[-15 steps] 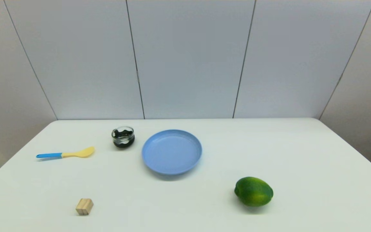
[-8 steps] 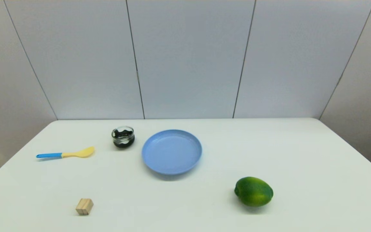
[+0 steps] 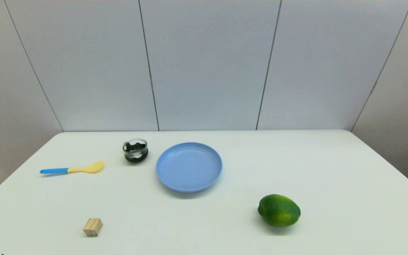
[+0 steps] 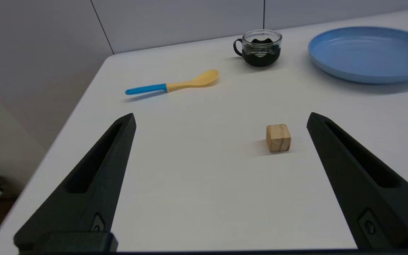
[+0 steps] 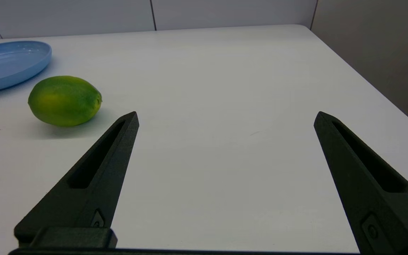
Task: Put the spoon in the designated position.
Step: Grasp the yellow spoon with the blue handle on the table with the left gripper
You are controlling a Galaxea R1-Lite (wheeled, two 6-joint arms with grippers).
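Observation:
The spoon [image 3: 72, 169] lies flat at the left of the white table, pale yellow bowl toward the plate, blue handle toward the table's left edge; the left wrist view shows the spoon [image 4: 174, 84] too. My left gripper [image 4: 221, 118] hangs open over the table's near left part, well short of the spoon, with nothing between its fingers. On the near right side, my right gripper [image 5: 226, 117] is open and empty. Neither gripper shows in the head view. The designated position carries no mark that I can see.
A light-blue plate [image 3: 188, 166] sits mid-table, a small glass cup [image 3: 135, 150] with dark contents between it and the spoon. A wooden cube [image 3: 92, 226] lies near the front left, a green lime [image 3: 279, 210] at the front right.

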